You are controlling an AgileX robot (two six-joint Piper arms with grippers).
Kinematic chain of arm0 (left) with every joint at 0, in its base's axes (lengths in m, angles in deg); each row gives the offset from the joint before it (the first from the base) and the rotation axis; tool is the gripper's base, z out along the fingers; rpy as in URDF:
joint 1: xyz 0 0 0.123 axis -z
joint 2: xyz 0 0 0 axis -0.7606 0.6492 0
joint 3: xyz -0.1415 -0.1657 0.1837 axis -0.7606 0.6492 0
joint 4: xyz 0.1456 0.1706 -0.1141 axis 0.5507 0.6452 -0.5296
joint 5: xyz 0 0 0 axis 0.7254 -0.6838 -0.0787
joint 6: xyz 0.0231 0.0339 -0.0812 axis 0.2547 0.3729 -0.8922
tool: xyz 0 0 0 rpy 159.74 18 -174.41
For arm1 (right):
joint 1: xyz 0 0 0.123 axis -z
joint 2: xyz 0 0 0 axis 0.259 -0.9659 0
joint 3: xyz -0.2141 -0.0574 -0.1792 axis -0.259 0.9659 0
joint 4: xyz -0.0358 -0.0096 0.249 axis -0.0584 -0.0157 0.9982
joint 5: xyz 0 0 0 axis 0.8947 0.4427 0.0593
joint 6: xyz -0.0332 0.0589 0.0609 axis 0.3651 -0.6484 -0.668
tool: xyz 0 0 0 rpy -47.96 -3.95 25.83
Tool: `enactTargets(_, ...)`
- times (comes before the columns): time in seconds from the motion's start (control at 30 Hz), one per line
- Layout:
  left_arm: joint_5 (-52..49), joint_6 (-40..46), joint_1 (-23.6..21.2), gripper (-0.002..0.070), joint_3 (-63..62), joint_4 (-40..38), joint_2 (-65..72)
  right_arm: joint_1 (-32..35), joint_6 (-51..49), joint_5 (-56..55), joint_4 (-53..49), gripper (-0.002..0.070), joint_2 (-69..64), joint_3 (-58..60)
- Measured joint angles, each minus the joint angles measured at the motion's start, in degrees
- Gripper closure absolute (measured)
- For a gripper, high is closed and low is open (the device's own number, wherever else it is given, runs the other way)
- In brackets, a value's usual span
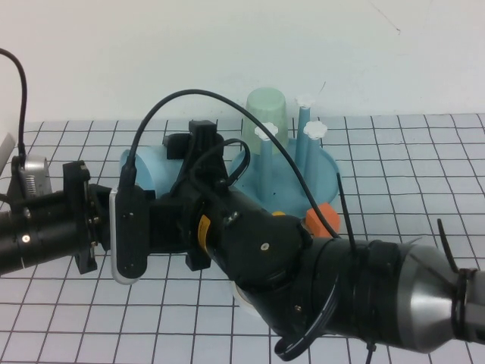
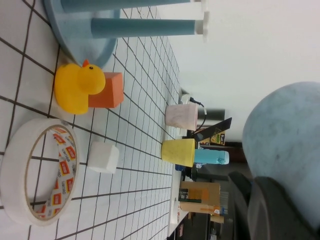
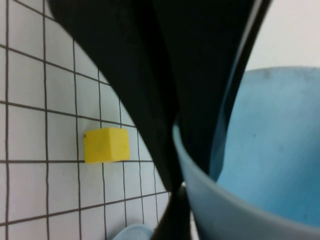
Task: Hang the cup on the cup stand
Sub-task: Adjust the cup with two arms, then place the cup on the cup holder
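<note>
Light sky-blue tapered plastic cup (image 1: 148, 173), left gripper touching, grip unclear, right gripper touching, open; risks knocking blue pegged cup stand (image 1: 322, 178)

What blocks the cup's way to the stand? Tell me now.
Nothing visible does. The cup, touched by the left gripper, whose grip is unclear, sits just left of the stand. A green cup fills one peg; others are free. The right gripper is beside the cup.

Matte speckled plastic cup (image 3: 270, 150), smooth plastic cup stand (image 1: 322, 178), glossy rubber duck (image 2: 75, 87)
</note>
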Motion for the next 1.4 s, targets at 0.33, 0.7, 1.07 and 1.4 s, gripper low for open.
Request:
enactTargets(0.33,0.00,0.11,0.00,0.0669,0.00,-0.43,0.00,-0.09,-1.02,0.82,0.00,0.0048,-0.21,0.00)
enactTargets(0.7,-0.37,6.17,0.00,0.0667,0.00,-1.02,0.00,-0.69,-1.10,3.83,-0.34,0.0048,-0.21,0.00)
enactTargets(1.07,-0.38,10.91,0.00,0.0291,-0.45,0.06,0.00,-0.59,-1.10,7.68,-0.45,0.0048,-0.21,-0.11)
enactTargets(1.4,-0.38,10.69,-1.19,0.0130,-0.45,1.46,-0.15,-0.23,-9.43,13.81,-0.45,0.0048,2.54,-0.11)
